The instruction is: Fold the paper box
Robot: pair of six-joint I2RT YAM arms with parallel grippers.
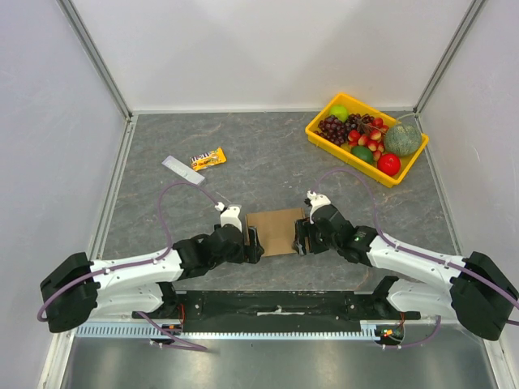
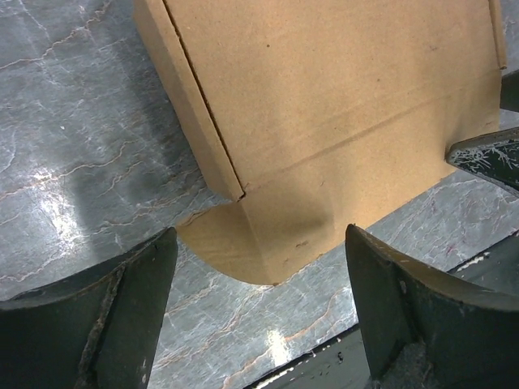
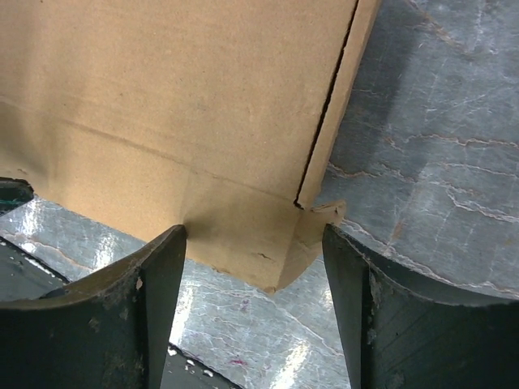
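The paper box is a brown cardboard mailer lying on the grey table between my two grippers. My left gripper is at its left edge, open and empty. In the left wrist view the box fills the upper part, and its rounded corner flap lies just ahead of the open fingers. My right gripper is at the box's right edge, open and empty. In the right wrist view the box shows a folded corner between the open fingers.
A yellow tray of fruit stands at the back right. A snack wrapper and a grey strip lie at the back left. White walls close in the table on three sides. The black arm mount runs along the near edge.
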